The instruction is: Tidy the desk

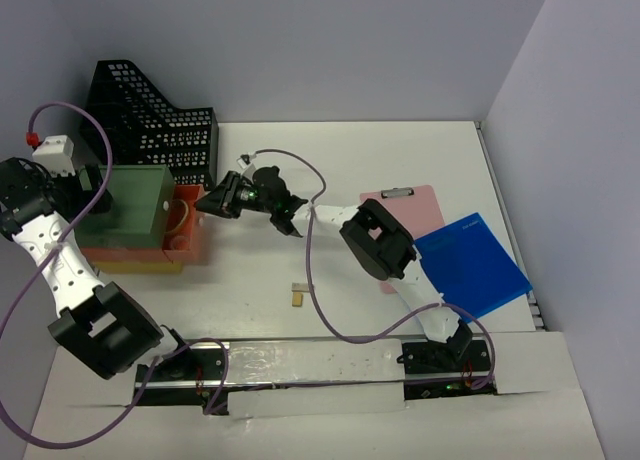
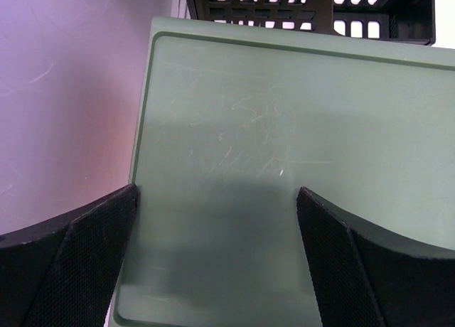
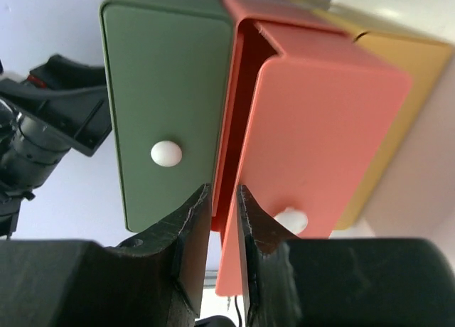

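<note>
A stack of small drawers stands at the left of the white desk (image 1: 250, 310): a green one (image 1: 135, 202) on top, an orange one (image 1: 188, 225) pulled out, and a yellow one (image 1: 140, 266) below. My left gripper (image 1: 98, 195) is open and holds nothing; its fingers spread over the green top (image 2: 284, 128) in the left wrist view, midway (image 2: 217, 199). My right gripper (image 1: 212, 202) reaches the orange drawer's front. In the right wrist view it (image 3: 224, 199) is pinched on the edge of the orange front panel (image 3: 320, 114), beside the green front (image 3: 163, 92).
A black mesh file holder (image 1: 150, 120) stands behind the drawers. A pink clipboard (image 1: 410, 205) and a blue folder (image 1: 470, 265) lie on the right. A small tan piece (image 1: 298, 296) lies mid-desk. Lavender walls close the left, back and right.
</note>
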You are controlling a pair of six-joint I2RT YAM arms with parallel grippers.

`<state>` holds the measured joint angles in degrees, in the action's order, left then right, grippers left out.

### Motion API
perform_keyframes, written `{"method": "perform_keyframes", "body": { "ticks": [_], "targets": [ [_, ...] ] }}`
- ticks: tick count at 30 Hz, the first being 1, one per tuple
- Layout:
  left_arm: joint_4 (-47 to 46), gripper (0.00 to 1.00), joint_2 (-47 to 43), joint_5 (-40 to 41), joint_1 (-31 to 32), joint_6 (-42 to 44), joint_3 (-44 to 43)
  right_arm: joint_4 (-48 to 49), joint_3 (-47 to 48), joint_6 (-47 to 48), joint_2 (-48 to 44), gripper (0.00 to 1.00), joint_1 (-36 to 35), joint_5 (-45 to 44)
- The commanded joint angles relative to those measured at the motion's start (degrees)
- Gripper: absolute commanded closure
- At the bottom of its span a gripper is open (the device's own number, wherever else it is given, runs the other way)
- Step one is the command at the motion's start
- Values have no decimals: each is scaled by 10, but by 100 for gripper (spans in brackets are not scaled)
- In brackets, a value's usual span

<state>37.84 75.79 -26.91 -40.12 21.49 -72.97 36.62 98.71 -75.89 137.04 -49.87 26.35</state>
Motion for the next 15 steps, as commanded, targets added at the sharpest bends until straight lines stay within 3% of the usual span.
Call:
{"method": "perform_keyframes", "body": {
  "ticks": [1, 15],
  "targets": [
    [46, 1, 31, 0, -1, -9, 39, 12, 55, -18, 39, 73, -14, -16],
    [36, 2, 35, -22, -1, -32, 59, -28, 230, -61, 167, 77, -22, -39]
  ]
}}
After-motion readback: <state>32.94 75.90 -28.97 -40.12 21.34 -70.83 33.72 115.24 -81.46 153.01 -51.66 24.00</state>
